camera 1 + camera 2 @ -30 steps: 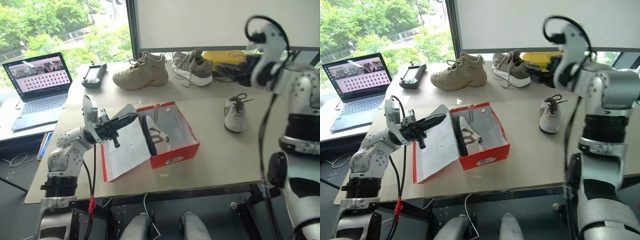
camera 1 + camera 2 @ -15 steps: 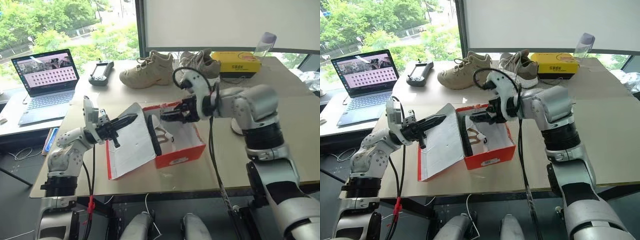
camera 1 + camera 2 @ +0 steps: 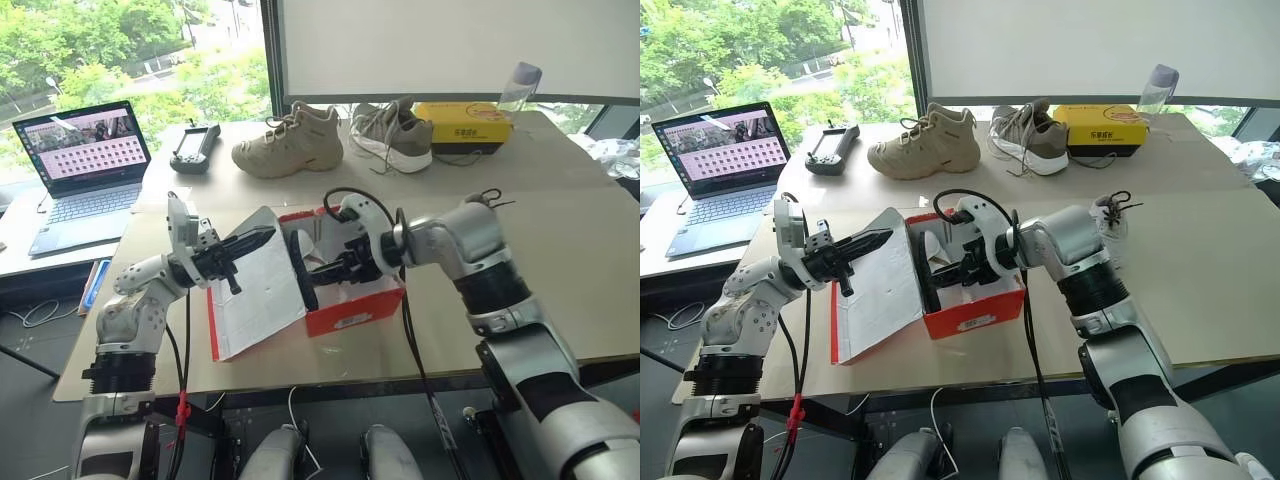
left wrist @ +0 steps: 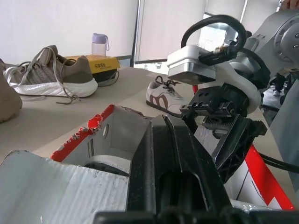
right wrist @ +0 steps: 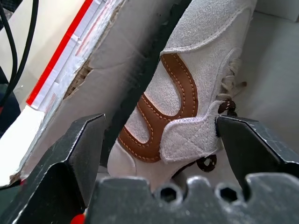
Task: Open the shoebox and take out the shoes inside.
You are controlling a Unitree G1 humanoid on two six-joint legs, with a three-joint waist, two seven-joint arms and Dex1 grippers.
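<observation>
- Left eye view: a flat tan table [image 3: 560, 260] with a smooth matte top carries everything; one table.
- One open laptop [image 3: 82, 172] sits on a lower surface at the robot's far left, a grid of small pictures lit on its screen.
- One shoebox [image 3: 352, 312], red cardboard and rectangular, stands open near the table's front edge. Its plain white lid [image 3: 258, 295] is tilted back toward the robot's left. The labelled end faces the front edge, so the long axis runs front to back, slightly skewed.
- One flat yellow box [image 3: 463, 124] lies along the far edge.
- Two loose shoes stand at the back: one tan lace-up boot [image 3: 287, 146] and one grey sneaker [image 3: 394, 134] with a white sole.
- Whitish suede shoes: one shoe [image 5: 187, 93] stands on edge in the shoebox against its lid-side wall, with brown stitched stripes, a quilted strap and a black sole rim; the other shoe [image 3: 1110, 225] lies on the table, partly behind the right arm.
- Left gripper [image 3: 258, 238]: black fingers pressed together, resting against the lid's raised edge.
- Right gripper [image 5: 161, 140]: reaching into the shoebox, ribbed fingers spread wide on either side of the shoe, not clamped on it.
- One black handheld controller [image 3: 191, 147] lies near the laptop.
- One clear bottle [image 3: 516, 85] stands behind the yellow box.
</observation>
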